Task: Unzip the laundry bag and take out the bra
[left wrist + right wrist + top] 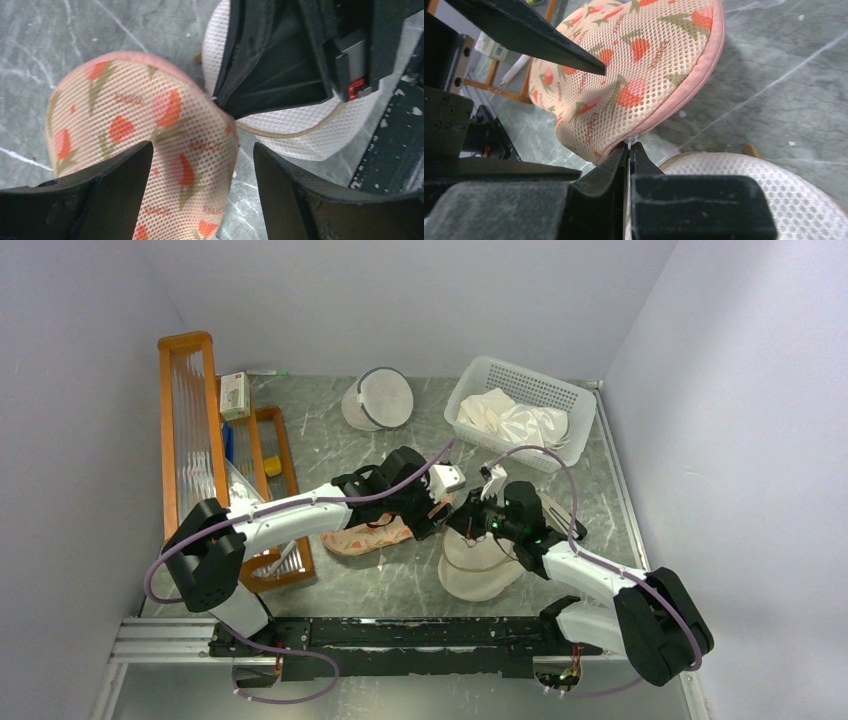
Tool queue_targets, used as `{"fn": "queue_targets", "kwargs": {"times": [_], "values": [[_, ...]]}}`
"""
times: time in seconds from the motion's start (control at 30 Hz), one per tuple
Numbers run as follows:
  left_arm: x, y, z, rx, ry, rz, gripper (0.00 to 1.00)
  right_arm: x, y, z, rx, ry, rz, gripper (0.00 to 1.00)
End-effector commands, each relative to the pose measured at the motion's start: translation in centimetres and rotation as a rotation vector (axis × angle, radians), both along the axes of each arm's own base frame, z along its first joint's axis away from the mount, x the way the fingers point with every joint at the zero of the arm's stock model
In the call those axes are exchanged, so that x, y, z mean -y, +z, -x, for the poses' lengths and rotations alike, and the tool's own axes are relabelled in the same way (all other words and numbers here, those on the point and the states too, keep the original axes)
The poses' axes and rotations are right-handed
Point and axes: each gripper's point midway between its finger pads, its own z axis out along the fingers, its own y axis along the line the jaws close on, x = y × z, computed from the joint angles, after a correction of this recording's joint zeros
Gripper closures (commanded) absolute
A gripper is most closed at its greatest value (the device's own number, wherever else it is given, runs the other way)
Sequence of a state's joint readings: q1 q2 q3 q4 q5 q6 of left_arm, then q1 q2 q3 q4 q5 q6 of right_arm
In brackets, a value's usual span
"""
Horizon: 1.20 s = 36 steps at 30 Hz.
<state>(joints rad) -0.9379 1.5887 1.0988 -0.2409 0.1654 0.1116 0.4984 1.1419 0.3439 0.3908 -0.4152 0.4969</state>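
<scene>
The peach laundry bag [365, 537] with carrot print lies on the table, zipped; it shows in the left wrist view [150, 125] and the right wrist view [639, 65]. My left gripper [440, 515] is open, its jaws [202, 150] standing over the bag's right lobe with the fabric between them. My right gripper [462, 523] is shut [630, 145] on the small white zipper pull [630, 140] at the bag's pink edge trim. The bra is hidden.
A round cream pouch [478, 570] lies right under my right gripper, touching the bag. A white mesh dome bag [378, 398] stands at the back. A white basket [470, 390] holds white cloth [515, 420]. A wooden rack [188, 420] lines the left.
</scene>
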Motion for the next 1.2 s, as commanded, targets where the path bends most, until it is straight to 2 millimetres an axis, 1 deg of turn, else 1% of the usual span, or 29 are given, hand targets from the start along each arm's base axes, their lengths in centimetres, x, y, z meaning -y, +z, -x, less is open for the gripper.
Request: {"fn": "queue_targets", "kwargs": {"times": [0.0, 0.07, 0.1, 0.13, 0.27, 0.33, 0.4, 0.53, 0.57, 0.63, 0.7, 0.83, 0.9, 0.97, 1.07, 1.17], "values": [[1.8, 3.3, 2.1, -0.011, -0.103, 0.109, 0.14, -0.1, 0.6, 0.3, 0.013, -0.009, -0.013, 1.00], [1.9, 3.5, 2.1, 0.016, -0.086, 0.115, 0.15, -0.2, 1.0, 0.4, 0.015, -0.009, -0.024, 1.00], [1.8, 3.3, 2.0, 0.035, -0.065, 0.101, 0.16, -0.3, 1.2, 0.4, 0.016, -0.006, -0.032, 1.00], [1.8, 2.9, 1.7, 0.053, -0.043, 0.079, 0.20, -0.5, 1.3, 0.5, 0.016, 0.001, -0.038, 1.00], [1.9, 1.2, 1.2, 0.087, 0.002, -0.001, 0.38, -0.9, 1.6, 0.9, 0.012, 0.016, -0.040, 1.00], [1.9, 1.0, 0.9, 0.101, 0.018, -0.016, 0.48, -1.0, 1.7, 1.1, 0.015, 0.023, -0.037, 1.00], [1.7, 1.2, 0.6, 0.118, 0.033, -0.017, 0.55, -1.0, 1.5, 1.3, 0.019, 0.024, -0.024, 1.00], [1.3, 1.9, 0.4, 0.147, 0.048, -0.008, 0.74, -0.6, 1.2, 1.1, 0.023, 0.004, 0.002, 1.00], [1.3, 2.1, 0.5, 0.152, 0.045, -0.005, 0.77, -0.5, 1.2, 1.0, 0.023, 0.000, 0.002, 1.00], [1.3, 2.2, 0.6, 0.159, 0.043, -0.007, 0.86, -0.4, 1.1, 0.7, 0.026, -0.022, 0.010, 1.00], [1.1, 2.1, 0.5, 0.167, 0.047, -0.018, 0.93, -0.1, 0.9, 0.1, 0.024, -0.049, 0.023, 1.00], [1.1, 1.5, 0.7, 0.164, 0.035, -0.037, 0.93, 1.4, 0.5, -2.1, 0.016, -0.146, 0.049, 1.00], [1.4, 0.8, 1.0, 0.153, 0.015, -0.054, 0.93, 2.8, 0.1, -3.5, 0.008, -0.208, 0.068, 1.00], [1.6, -0.1, 1.5, 0.140, -0.007, -0.082, 0.93, 3.8, -0.3, -4.7, -0.003, -0.234, 0.079, 1.00], [1.8, -2.1, 1.9, 0.125, -0.029, -0.140, 0.93, 4.7, -0.9, -5.6, -0.016, -0.237, 0.081, 1.00], [2.1, -4.1, 2.2, 0.112, -0.052, -0.199, 0.93, 5.2, -1.3, -5.7, -0.020, -0.242, 0.092, 1.00]]}}
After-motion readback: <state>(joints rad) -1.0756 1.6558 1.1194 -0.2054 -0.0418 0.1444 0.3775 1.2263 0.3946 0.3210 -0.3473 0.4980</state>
